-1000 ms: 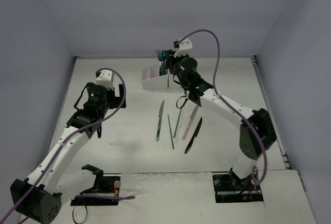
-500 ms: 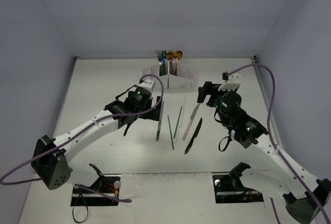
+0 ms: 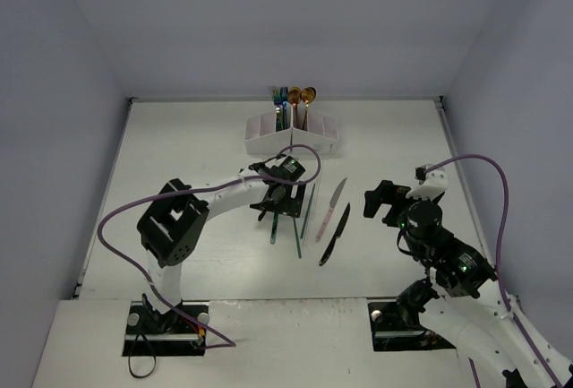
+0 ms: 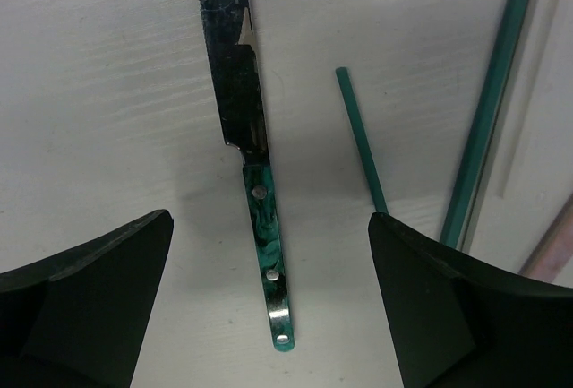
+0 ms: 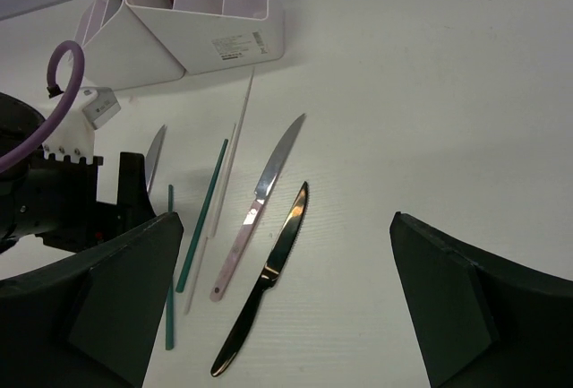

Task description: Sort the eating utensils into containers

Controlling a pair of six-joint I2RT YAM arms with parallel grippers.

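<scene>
Green-handled knife point(image 4: 260, 193) lay between the released left hand's point(image 4: 270, 231) spread fingers point(image 4: 89, 289), bare table point(image 4: 107, 92) to its left, teal chopsticks to its right. Three knives point(image 5: 235, 254), two teal chopsticks point(image 5: 204, 213) lay ahead of the released right hand point(image 3: 380, 202), organiser point(image 5: 215, 47) beyond.

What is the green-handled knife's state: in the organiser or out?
Out. The green-handled knife lies flat on the table beneath the open left tool, not gripped.

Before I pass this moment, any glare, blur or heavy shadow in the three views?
Top external view: even light, faint shadows on the table, sharp. Left wrist view: the green-handled knife is crisp, its blade mirror-dark with one bright glint; the left gripper's fingers are black and featureless. Right wrist view: glare streaks the black knife; the right gripper's fingers are dark too.
</scene>
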